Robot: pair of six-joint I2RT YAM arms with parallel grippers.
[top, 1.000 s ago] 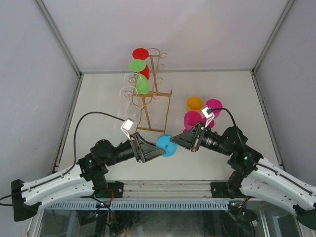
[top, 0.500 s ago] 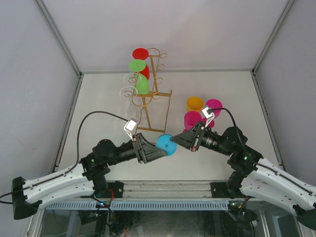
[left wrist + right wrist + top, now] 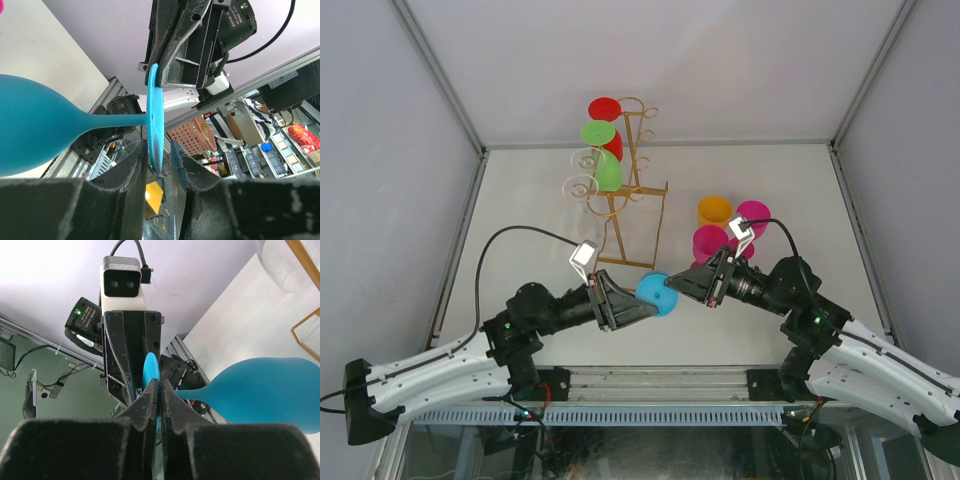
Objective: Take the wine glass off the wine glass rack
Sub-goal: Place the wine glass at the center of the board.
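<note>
A blue wine glass hangs upside down above the table's near middle, off the gold wire wine glass rack behind it. My right gripper is shut on the rim of the glass's round foot; the bowl points right in the right wrist view. My left gripper comes from the other side. Its fingers straddle the rim of the same foot with a narrow gap still showing, so it is open. The stem and bowl reach left in the left wrist view.
On the rack's left hooks hang a red glass, a green glass and clear glasses. An orange cup and pink cups stand to the right of the rack, just behind my right gripper.
My left gripper has slid a little to the right onto the glass's foot and its jaws have narrowed around it. The right gripper and the glass have stayed put.
</note>
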